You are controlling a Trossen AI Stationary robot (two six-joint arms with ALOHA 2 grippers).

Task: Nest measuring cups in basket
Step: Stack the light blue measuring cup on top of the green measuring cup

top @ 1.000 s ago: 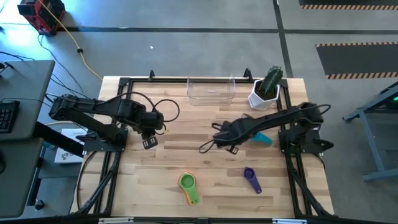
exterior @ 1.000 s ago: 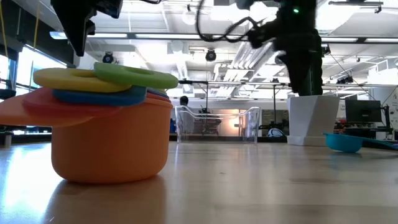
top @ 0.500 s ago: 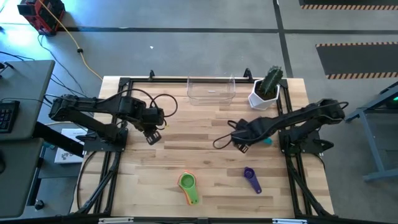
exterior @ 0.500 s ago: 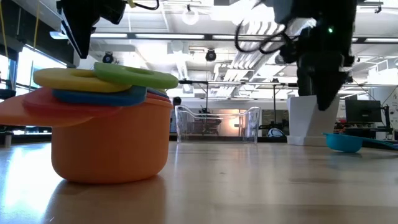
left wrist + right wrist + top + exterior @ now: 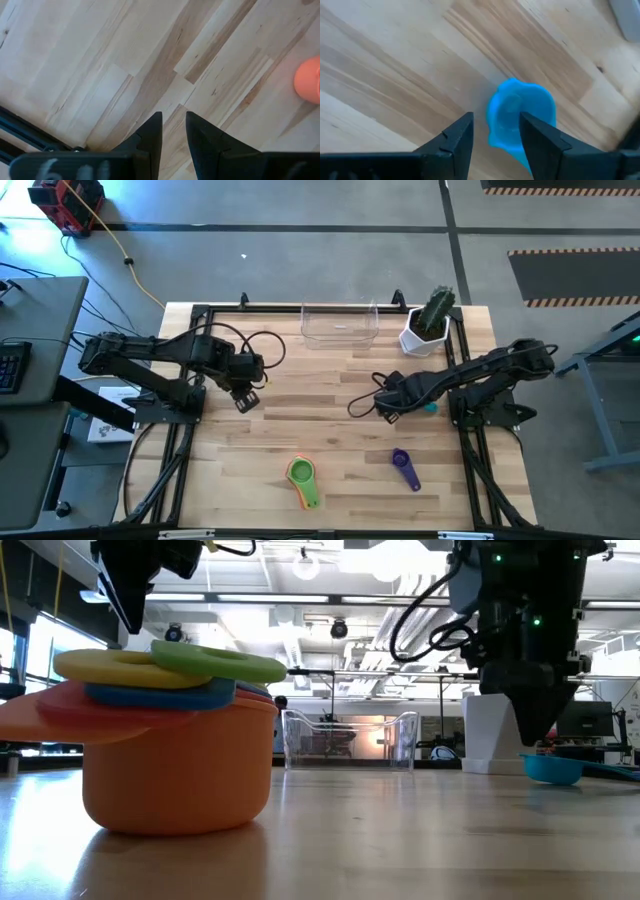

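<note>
A teal measuring cup [image 5: 520,119] sits on the table near the right edge [image 5: 430,407]; it also shows in the low view [image 5: 552,768]. My right gripper [image 5: 495,131] hangs open just above it, fingertips to either side of its near rim [image 5: 535,730]. A nested stack in the big orange cup [image 5: 303,477] stands near the front edge, with yellow, blue and green handles fanned out on top [image 5: 180,680]. A purple cup [image 5: 404,467] lies alone to its right. The clear basket [image 5: 340,325] stands at the far edge. My left gripper [image 5: 173,125] hovers over bare wood at the left [image 5: 245,398], open by a narrow gap.
A white pot with a green cactus [image 5: 428,320] stands right of the basket, just beyond my right arm. Black frame rails [image 5: 200,315] run along the table's sides. Bare wood lies between the two arms and in front of the basket.
My right gripper has swung toward the table's right edge and come down over the teal cup, most of it in the first half second. My left gripper has stayed almost still. No cup has moved.
</note>
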